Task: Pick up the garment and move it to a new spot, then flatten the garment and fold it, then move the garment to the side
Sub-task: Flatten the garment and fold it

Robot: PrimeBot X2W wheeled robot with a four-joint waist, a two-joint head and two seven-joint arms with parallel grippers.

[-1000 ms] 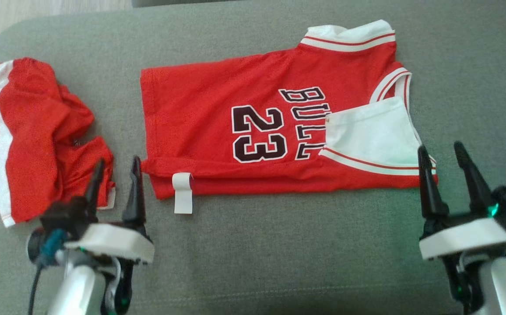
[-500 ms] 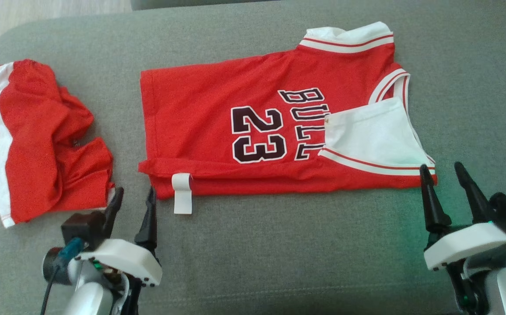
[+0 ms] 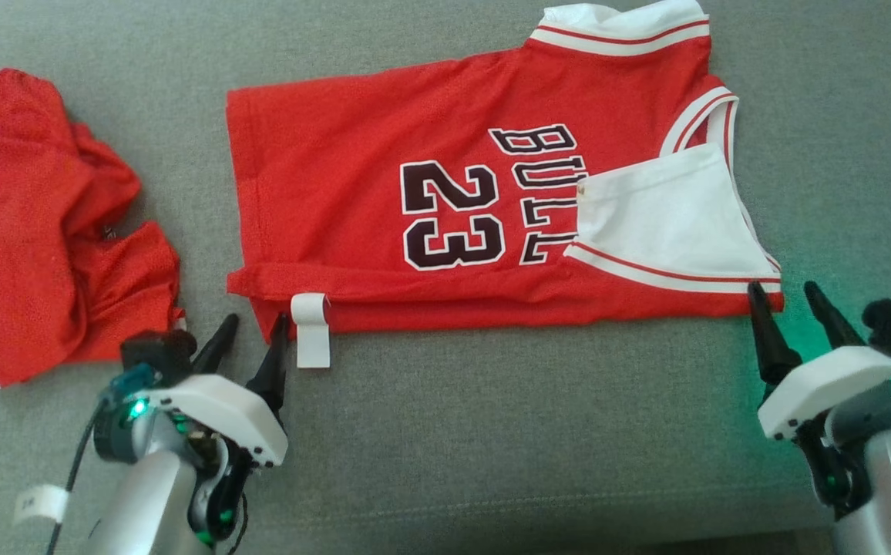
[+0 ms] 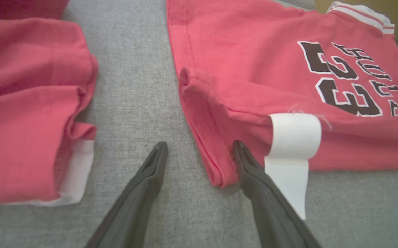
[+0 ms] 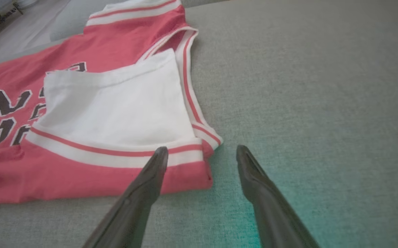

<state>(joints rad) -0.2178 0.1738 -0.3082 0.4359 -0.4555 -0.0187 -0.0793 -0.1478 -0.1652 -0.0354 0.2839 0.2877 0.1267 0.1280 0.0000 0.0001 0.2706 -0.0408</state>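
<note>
The garment is a red jersey with "23" on it and a white sleeve panel, spread flat on the grey cushion. My left gripper stands open at its near left corner. In the left wrist view that gripper straddles the folded hem corner of the garment, beside a white label. My right gripper is open at the near right corner. In the right wrist view the gripper has the garment's corner between its fingers, nothing gripped.
Crumpled red shorts with white stripes lie to the left of the jersey, close to my left gripper; they show in the left wrist view too. Bare grey cushion stretches along the near side and to the right of the jersey.
The head camera has shifted, so the whole picture moved. My left gripper has moved right from beside the shorts to the jersey's near left corner. My right gripper has sunk lower at the right corner.
</note>
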